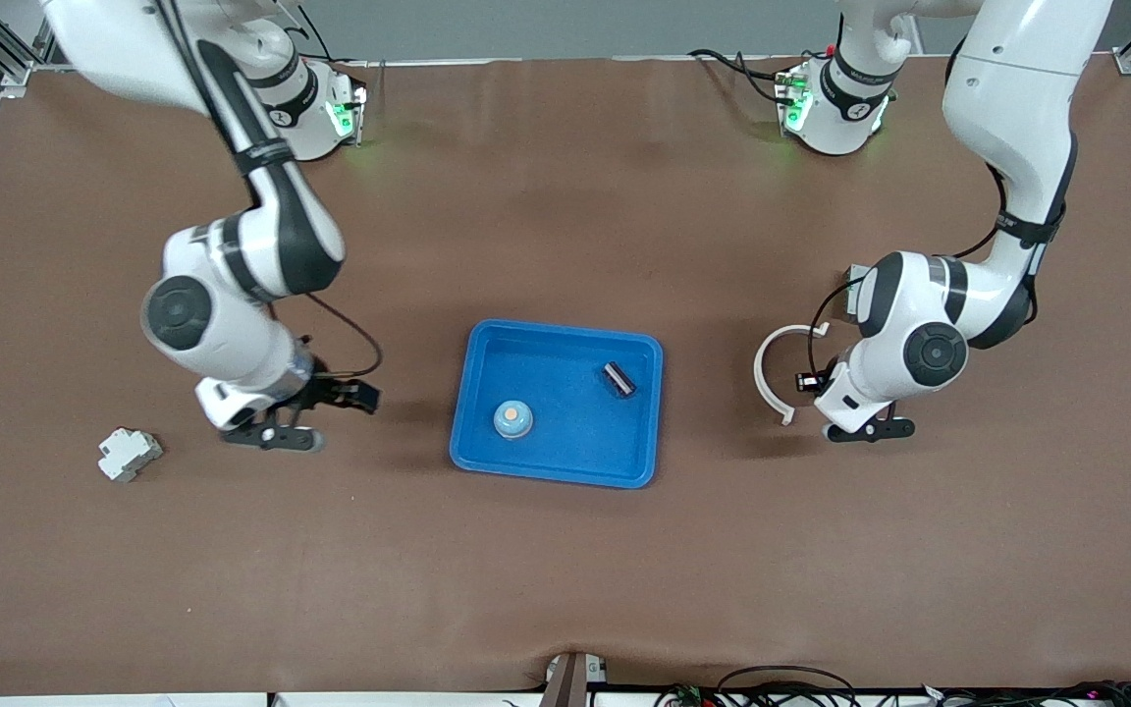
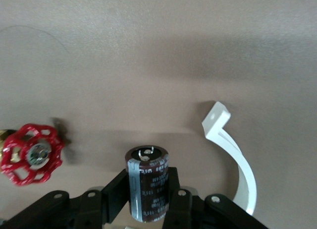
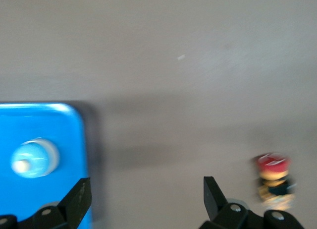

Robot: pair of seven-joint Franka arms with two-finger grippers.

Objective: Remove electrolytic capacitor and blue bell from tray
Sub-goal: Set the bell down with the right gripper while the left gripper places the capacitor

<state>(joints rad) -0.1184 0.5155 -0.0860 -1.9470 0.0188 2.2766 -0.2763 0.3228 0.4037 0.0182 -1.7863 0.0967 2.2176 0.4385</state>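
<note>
My left gripper [image 2: 147,185] is shut on the capacitor [image 2: 147,182], a dark brown cylinder with a silver stripe. It is low over the table [image 1: 865,429] toward the left arm's end, beside a white curved piece; the front view shows the capacitor. The bell [image 1: 512,419], a pale blue dome with an orange button, sits in the blue tray [image 1: 565,474] at mid-table. It also shows in the right wrist view, the bell [image 3: 33,158] inside the tray's corner [image 3: 49,115]. My right gripper [image 1: 276,437] stands open and empty [image 3: 146,187] over bare table beside the tray.
A small dark cylinder [image 1: 618,379] lies in the tray. The white curved piece [image 1: 769,397] [image 2: 237,154] and a red handwheel valve [image 2: 30,153] lie near my left gripper. A red-capped part [image 3: 271,182] stands by my right gripper. A grey block [image 1: 129,454] lies toward the right arm's end.
</note>
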